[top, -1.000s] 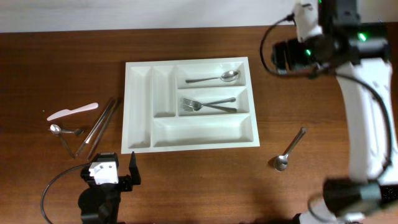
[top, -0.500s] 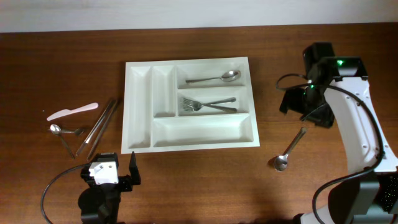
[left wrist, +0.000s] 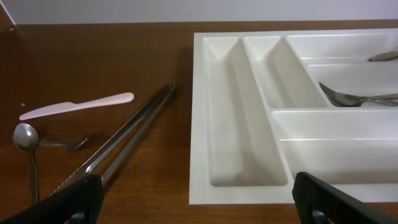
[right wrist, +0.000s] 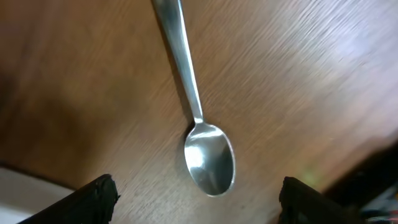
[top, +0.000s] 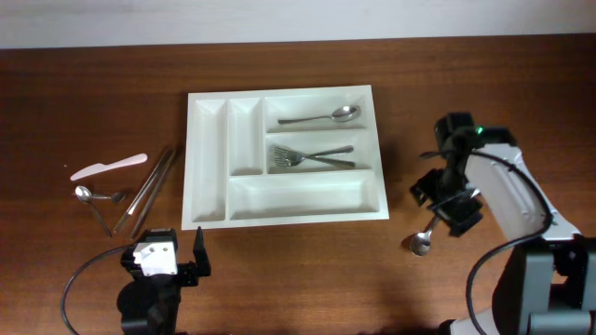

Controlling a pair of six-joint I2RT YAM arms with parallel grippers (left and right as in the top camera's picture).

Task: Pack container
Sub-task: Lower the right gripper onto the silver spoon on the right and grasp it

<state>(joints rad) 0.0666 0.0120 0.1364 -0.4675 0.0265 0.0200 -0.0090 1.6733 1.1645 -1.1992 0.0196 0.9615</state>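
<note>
- We see the white cutlery tray [top: 281, 221] mid-table, with forks [top: 312, 156] and a spoon [top: 321, 117] inside.
- Right gripper [top: 443, 207] hovers over a loose spoon [right wrist: 210, 163] right of it, fingers spread, holding nothing.
- Left gripper [left wrist: 199, 199] gapes open by the tray's front-left corner.

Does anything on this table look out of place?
One spoon lies alone on bare wood right of the white tray, beneath the right gripper. Two metal knives and a pale knife lie scattered left of it. Nothing looks damaged.
</note>
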